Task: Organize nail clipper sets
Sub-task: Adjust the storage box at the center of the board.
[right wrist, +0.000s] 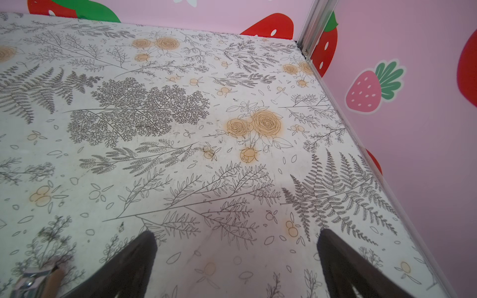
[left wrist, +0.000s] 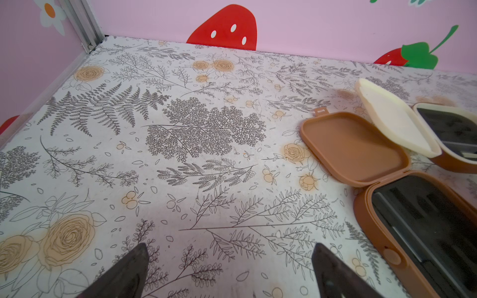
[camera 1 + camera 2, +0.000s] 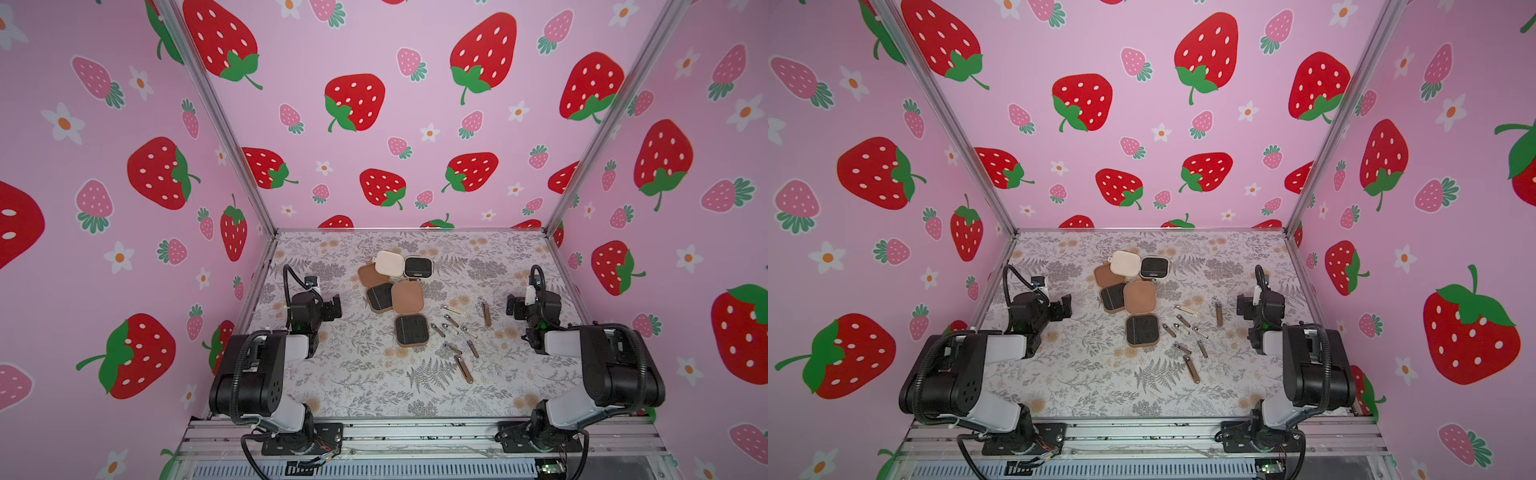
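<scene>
Nearest me, left gripper (image 3: 336, 306) and right gripper (image 3: 510, 306) hang agape, empty; nothing sorted yet, so I judge the right should fetch scattered tools (image 3: 463, 368) for the open cases (image 3: 411, 331).

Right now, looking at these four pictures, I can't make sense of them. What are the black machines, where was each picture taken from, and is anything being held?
The machines are two robot arms bolted at the near edge of a flower-patterned table. Each ends in a two-fingered gripper. The two wide pictures come from a twin camera overhead. The two close-ups come from a small camera on each arm's wrist, looking out between the dark fingers. Three small hinged cases lie open mid-table: a cream case, a far brown case and a near brown case, all with black insides. Slim metal tools lie scattered loose beside them, on the right arm's side. The left gripper and the right gripper are both open and hold nothing.
</scene>
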